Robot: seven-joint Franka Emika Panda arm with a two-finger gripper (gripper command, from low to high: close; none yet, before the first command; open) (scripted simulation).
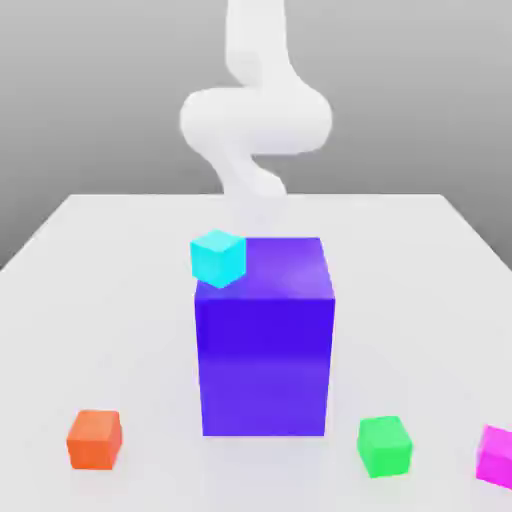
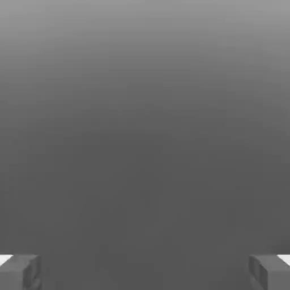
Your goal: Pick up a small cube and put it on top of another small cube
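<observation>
The small magenta-pink cube [image 1: 497, 455] lies on the white table at the front of the exterior view's right, partly cut off by the picture's edge. A small green cube [image 1: 384, 445] sits just to its left, apart from it. A small orange cube [image 1: 95, 438] lies at the front left. A small cyan cube [image 1: 218, 257] shows at the upper left corner of the big blue block; I cannot tell whether it rests on the block. My white arm [image 1: 255, 120] rises behind the block. In the hand view my gripper [image 2: 145, 272] is open, its grey fingertips [image 2: 20, 271] far apart with nothing between them.
A big blue-violet block [image 1: 265, 340] stands in the middle of the white table [image 1: 120, 330], between the arm and the small cubes at the front. The hand view looks out at a plain grey background.
</observation>
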